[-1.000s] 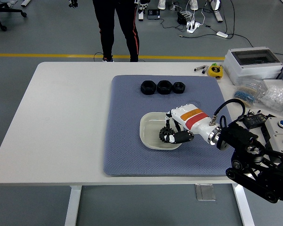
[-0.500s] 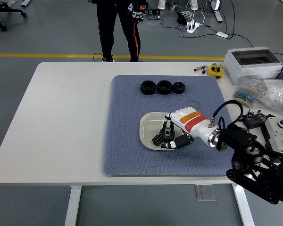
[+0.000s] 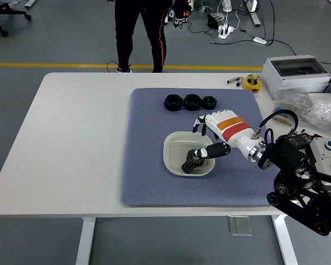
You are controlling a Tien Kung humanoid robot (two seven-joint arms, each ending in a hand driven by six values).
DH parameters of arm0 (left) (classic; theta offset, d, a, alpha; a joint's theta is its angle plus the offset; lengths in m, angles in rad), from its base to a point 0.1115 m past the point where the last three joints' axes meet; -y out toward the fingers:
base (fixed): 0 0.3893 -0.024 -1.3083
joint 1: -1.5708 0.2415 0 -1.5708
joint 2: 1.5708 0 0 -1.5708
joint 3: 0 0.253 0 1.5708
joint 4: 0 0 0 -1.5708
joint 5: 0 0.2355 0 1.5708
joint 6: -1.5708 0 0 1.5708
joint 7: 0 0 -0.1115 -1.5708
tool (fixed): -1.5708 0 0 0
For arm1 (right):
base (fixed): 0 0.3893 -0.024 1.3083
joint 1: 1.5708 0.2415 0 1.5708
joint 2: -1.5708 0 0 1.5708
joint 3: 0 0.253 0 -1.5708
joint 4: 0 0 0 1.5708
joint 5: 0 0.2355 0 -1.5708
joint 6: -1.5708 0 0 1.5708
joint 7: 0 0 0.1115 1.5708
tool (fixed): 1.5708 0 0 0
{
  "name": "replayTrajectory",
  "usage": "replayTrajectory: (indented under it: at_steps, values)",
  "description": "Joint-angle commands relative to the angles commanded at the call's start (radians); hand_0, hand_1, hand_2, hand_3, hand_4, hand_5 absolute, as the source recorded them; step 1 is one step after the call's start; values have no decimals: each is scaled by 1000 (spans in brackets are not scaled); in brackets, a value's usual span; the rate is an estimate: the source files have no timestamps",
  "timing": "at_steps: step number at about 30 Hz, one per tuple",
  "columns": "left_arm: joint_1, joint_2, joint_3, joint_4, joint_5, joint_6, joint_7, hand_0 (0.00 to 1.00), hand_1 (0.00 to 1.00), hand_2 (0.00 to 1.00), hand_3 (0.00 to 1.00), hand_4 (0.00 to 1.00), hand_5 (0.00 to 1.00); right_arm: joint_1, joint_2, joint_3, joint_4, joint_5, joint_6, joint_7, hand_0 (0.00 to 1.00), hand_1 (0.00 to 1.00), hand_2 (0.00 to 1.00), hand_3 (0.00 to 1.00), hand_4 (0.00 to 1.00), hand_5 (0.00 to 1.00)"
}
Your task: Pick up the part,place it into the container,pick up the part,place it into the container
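Head view: I see the right hand [image 3: 212,135], white shell with orange and red bands on a black arm, over the far-right rim of the shallow cream square-ish bowl [image 3: 176,148]. Fingers spread loose, gripping nothing; thumb points down into the bowl. Black toothed gear part [image 3: 192,161] lies inside the bowl, near-right side, just at the thumb tip; I can't tell if they touch. Bowl sits on the blue-grey textured mat [image 3: 154,165] on the white bench [image 3: 77,138]. Three black hex-nut-like parts [image 3: 191,102] in a row at the mat's far edge, well apart from the bowl. Person in black trousers with red stripe [image 3: 138,33] stands beyond the far side.
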State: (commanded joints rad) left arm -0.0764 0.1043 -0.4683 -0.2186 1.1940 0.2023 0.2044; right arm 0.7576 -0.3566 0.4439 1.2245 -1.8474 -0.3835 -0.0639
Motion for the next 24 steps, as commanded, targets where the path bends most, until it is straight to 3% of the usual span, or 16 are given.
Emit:
replayTrajectory:
  at_steps: [1,2,7,8,13,14,19,20,22,24]
  values:
    - [0,0,-1,0,0,0,0,642,627,666,613,615,649,-3,-4,10,8,16,-12,-5,82,239,445,547,933,481]
    - [0,0,-2,1,1,0,0,642,628,667,612,615,649,-7,-7,19,16,35,-22,-11,241,425,534,596,934,482]
    - [0,1,3,1,-9,2,-1,642,628,667,612,615,649,-23,-26,60,62,153,-69,-33,241,425,534,596,934,482]
    - [1,1,3,1,-8,2,-1,642,628,667,613,614,649,-27,-30,67,73,179,-78,-34,390,553,686,653,948,498]
    - [-2,2,2,1,-4,2,0,642,628,667,613,614,649,-56,-54,95,141,349,-141,-7,390,553,686,653,948,498]
    - [-2,2,1,1,-4,3,0,642,628,667,614,616,650,-62,-58,97,155,394,-157,4,510,633,752,703,955,515]
    - [-4,0,0,2,-1,4,1,642,628,667,614,616,650,-100,-71,110,231,607,-233,117,510,633,752,703,955,515]
    - [-5,0,0,2,0,4,1,642,628,666,614,615,650,-108,-73,115,244,646,-236,151,591,688,791,760,989,570]
    - [-6,-1,-1,3,0,5,1,642,628,666,614,615,650,-121,-76,123,263,731,-233,224,591,688,791,760,989,570]
    - [-8,-1,0,4,-2,7,0,642,628,666,614,615,650,-143,-81,143,286,815,-200,306,591,688,791,760,989,570]
